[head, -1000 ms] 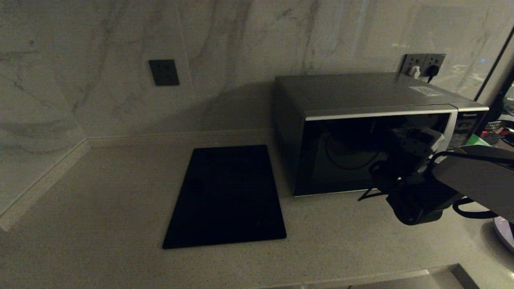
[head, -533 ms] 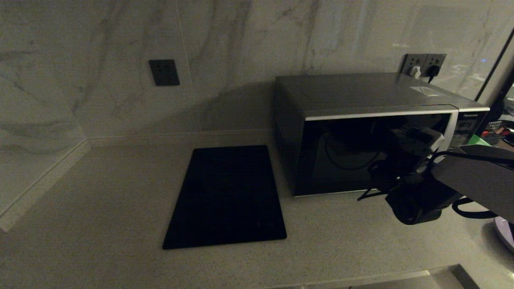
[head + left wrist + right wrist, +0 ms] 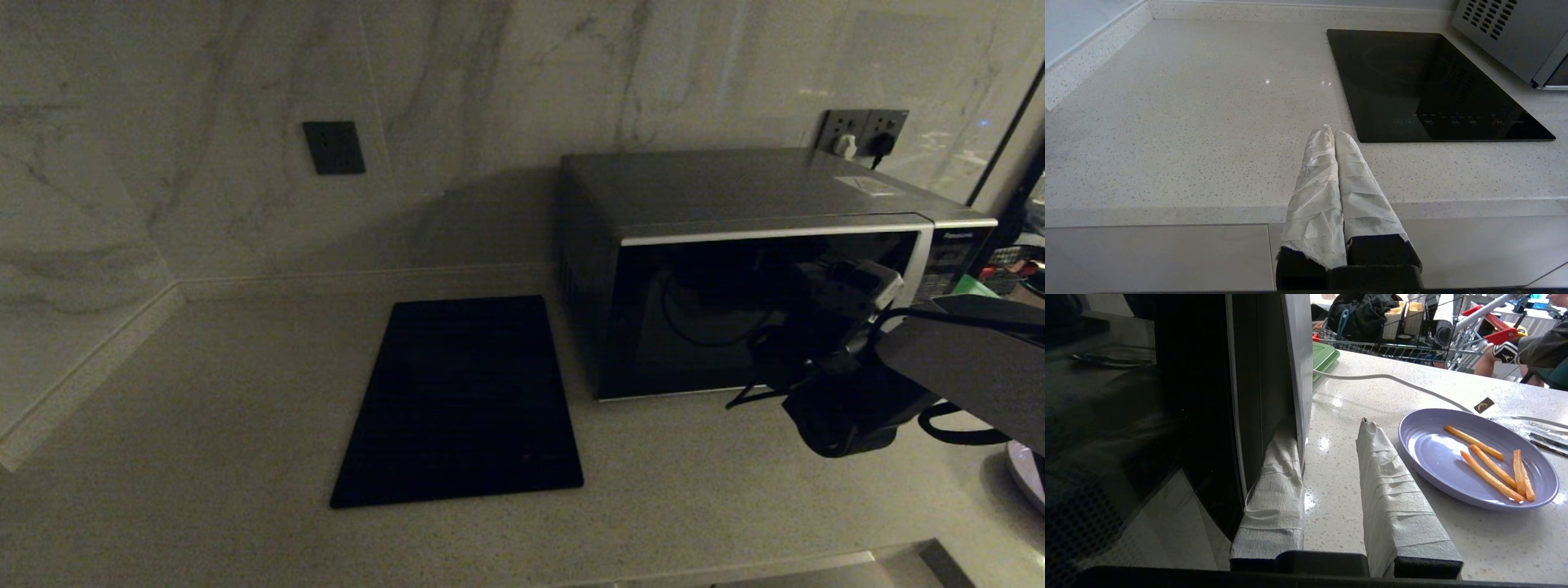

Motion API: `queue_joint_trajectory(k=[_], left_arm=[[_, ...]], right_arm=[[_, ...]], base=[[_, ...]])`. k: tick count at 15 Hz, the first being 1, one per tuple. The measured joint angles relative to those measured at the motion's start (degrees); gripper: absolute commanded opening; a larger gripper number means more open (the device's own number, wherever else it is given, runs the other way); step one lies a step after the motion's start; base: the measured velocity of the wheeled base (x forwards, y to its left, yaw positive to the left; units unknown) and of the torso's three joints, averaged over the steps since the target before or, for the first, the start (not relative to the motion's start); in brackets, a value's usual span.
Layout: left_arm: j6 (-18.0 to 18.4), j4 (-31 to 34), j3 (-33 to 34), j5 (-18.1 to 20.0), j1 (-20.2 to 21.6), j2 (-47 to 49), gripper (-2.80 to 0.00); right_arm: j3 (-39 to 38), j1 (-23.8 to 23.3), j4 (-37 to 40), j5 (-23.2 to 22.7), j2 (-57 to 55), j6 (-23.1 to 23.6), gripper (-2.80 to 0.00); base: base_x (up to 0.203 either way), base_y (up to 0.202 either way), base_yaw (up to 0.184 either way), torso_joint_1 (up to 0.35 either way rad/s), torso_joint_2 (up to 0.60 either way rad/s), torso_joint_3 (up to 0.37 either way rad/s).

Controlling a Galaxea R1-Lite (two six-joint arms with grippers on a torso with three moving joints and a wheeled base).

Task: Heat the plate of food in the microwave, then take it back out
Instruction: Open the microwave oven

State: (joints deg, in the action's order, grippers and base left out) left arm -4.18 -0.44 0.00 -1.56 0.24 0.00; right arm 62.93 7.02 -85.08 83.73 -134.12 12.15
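Note:
The microwave [image 3: 735, 269] stands at the back right of the counter, its dark glass door [image 3: 1200, 396] facing me. My right gripper [image 3: 1327, 426] is at the door's right edge and is open. One taped finger [image 3: 1278, 486] is tucked behind the silver handle strip [image 3: 1296, 375]; the other finger [image 3: 1392, 490] stands free over the counter. The lilac plate of food [image 3: 1474, 457] with a few orange fries [image 3: 1490, 465] lies on the counter just right of that gripper, and only its rim [image 3: 1030, 474] shows in the head view. My left gripper [image 3: 1330, 131] is shut and empty at the counter's front edge.
A flat black slab [image 3: 461, 400] lies on the counter left of the microwave. A green board [image 3: 1323, 357] and a white cable [image 3: 1392, 379] lie behind the plate. A wire basket [image 3: 1404, 343] stands beyond the counter. Marble walls close the back and left.

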Motion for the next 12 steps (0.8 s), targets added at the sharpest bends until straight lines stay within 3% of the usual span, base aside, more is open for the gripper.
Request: queue_joint_trajectory(k=[12], left_arm=[[0.00,0.02,0.00,0.02,0.00,0.00,-2.80]], right_arm=[[-0.44,-0.02,-0.20,2.29,0.55,-0.02,-2.80]], base=[[0.000,0.000,0.000,0.000,0.00,0.000]])
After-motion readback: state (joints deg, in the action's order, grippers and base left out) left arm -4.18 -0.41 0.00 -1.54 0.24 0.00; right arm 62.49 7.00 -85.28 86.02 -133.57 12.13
